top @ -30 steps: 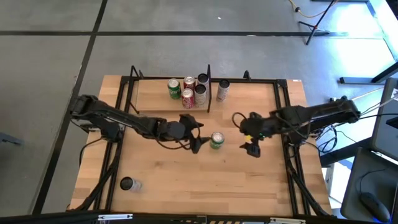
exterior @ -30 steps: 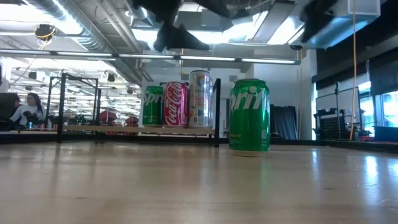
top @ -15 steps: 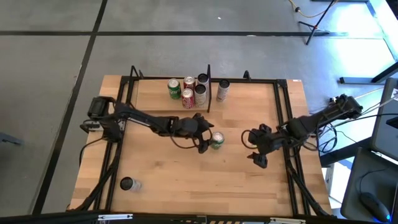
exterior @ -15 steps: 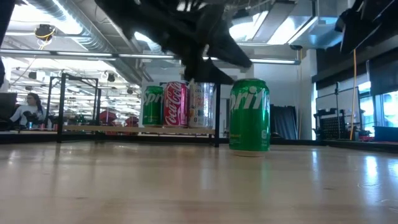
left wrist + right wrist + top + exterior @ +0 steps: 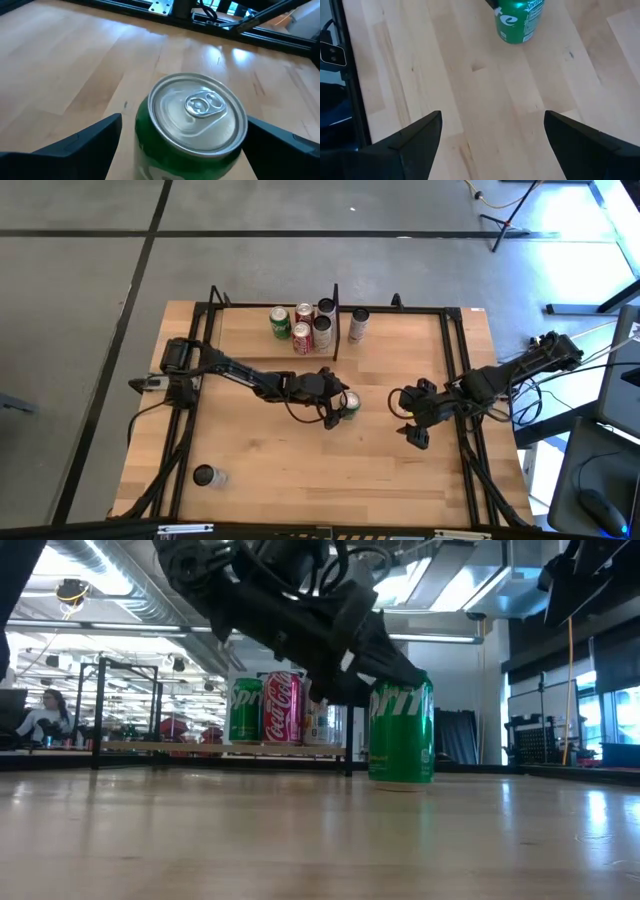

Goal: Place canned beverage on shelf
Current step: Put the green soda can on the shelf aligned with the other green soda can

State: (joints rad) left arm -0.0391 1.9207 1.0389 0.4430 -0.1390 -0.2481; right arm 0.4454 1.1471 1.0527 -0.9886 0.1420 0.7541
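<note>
Green can (image 5: 348,404) upright on surface | left gripper (image 5: 335,409) has closed in, fingers apart astride it | grasp next; shelf (image 5: 250,330) awaits

My left arm comes down from above, and my dark fingers (image 5: 385,660) sit against the upper left side of the green Sprite can (image 5: 401,728), which stands upright on the tabletop (image 5: 320,835). Beyond my fingers, a green can (image 5: 245,710) and a red Coca-Cola can (image 5: 282,707) stand side by side on the shelf (image 5: 225,748), with a pale can (image 5: 325,720) partly hidden behind me. Far off past them, a person (image 5: 40,718) sits in the room.
</note>
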